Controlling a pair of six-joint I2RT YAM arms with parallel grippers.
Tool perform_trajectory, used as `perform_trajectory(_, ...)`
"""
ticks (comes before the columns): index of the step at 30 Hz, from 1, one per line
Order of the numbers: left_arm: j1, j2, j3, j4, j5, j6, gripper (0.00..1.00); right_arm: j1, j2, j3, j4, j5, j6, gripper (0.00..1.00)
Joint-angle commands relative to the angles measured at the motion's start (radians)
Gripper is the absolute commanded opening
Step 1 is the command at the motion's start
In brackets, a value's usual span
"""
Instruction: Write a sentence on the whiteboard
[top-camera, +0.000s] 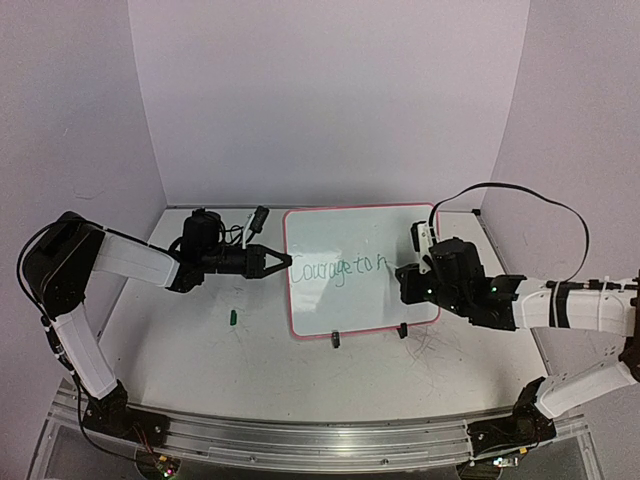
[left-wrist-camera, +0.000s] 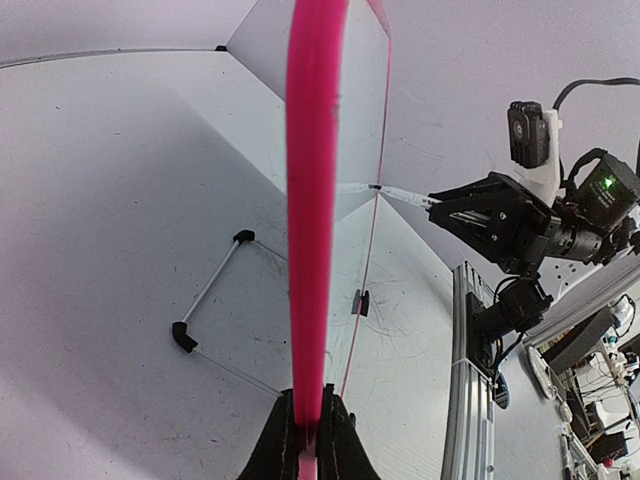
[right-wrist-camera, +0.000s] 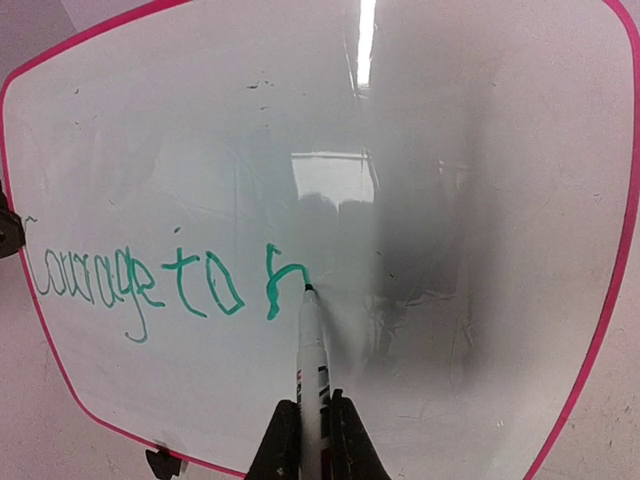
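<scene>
At centre-left of the overhead view, my left claw (top-camera: 280, 261) pinches the left edge of the small pink-framed white whiteboard (top-camera: 365, 230). Its thin green handwritten sentence (top-camera: 338, 269) reads "Courage to" (plus one unfinished letter). Further right, my right claw (top-camera: 402, 273) clamps a white green-tipped marker (right-wrist-camera: 310, 355), its tip touching the board.

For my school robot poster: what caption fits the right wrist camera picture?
Right gripper presses a thin white marker pen to the pink-framed whiteboard, green handwriting reading "Courage to" plus an unfinished letter.
</scene>
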Motion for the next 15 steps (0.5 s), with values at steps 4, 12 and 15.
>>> perform_trajectory(4, -0.008, 0.009, 0.017, -0.005, -0.036, 0.020, 0.00, -0.005, -0.021, -0.023, -0.016, -0.021, 0.010, 0.00)
perform_trajectory(12, -0.008, 0.007, 0.019, -0.005, -0.034, 0.020, 0.00, -0.001, 0.007, -0.020, 0.001, -0.053, 0.010, 0.00)
perform_trajectory(15, -0.008, 0.005, 0.016, -0.006, -0.036, 0.020, 0.00, 0.001, 0.015, -0.016, 0.008, -0.055, 0.011, 0.00)
